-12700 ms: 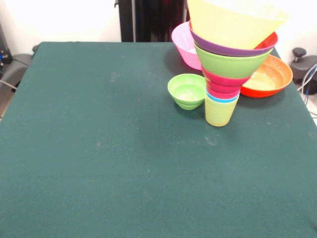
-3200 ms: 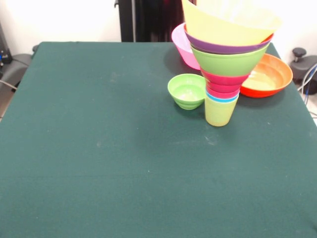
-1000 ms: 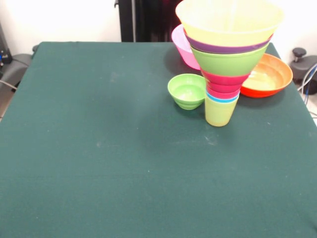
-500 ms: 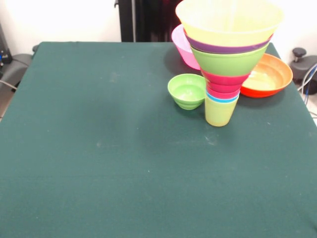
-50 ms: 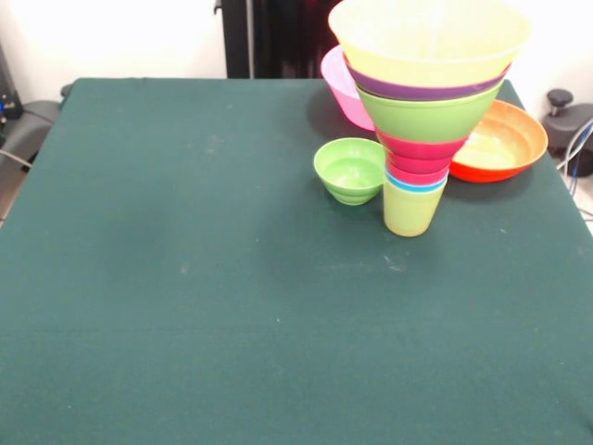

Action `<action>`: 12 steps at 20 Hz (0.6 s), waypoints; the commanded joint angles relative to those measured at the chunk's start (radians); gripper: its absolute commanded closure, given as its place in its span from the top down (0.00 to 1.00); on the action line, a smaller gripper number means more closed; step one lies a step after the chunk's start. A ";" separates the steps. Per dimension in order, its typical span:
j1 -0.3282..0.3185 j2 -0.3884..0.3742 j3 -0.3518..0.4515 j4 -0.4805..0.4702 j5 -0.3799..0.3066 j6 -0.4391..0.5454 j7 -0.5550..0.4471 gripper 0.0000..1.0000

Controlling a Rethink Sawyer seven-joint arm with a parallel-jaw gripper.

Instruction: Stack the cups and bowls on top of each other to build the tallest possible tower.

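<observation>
Upright, tower [image 5: 419, 120] stands on yellow-green cup [image 5: 411, 209]; small green bowl [image 5: 349, 170] just beside; orange bowl [image 5: 500, 142], pink bowl [image 5: 338, 82] behind. Gripper unseen, state unknowable.

No text, label, brand, number or sign can be read anywhere — not on the stacked glossy plastic bowls and cups, nor elsewhere.

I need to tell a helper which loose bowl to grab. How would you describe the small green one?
Find the funnel-shaped tower on the green table. Left of its yellow-green base cup stands the small green bowl, alone and upright. It is much smaller than the pink bowl and orange bowl behind.
</observation>
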 commanded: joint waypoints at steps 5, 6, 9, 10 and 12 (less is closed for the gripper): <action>-0.083 0.009 0.218 0.085 0.006 0.122 0.189 1.00; -0.091 0.010 0.226 0.085 0.006 0.123 0.189 1.00; -0.117 0.015 0.238 0.081 0.004 0.132 0.169 1.00; -0.122 0.014 0.243 0.081 0.004 0.133 0.168 1.00; -0.129 0.013 0.247 0.081 0.005 0.135 0.165 1.00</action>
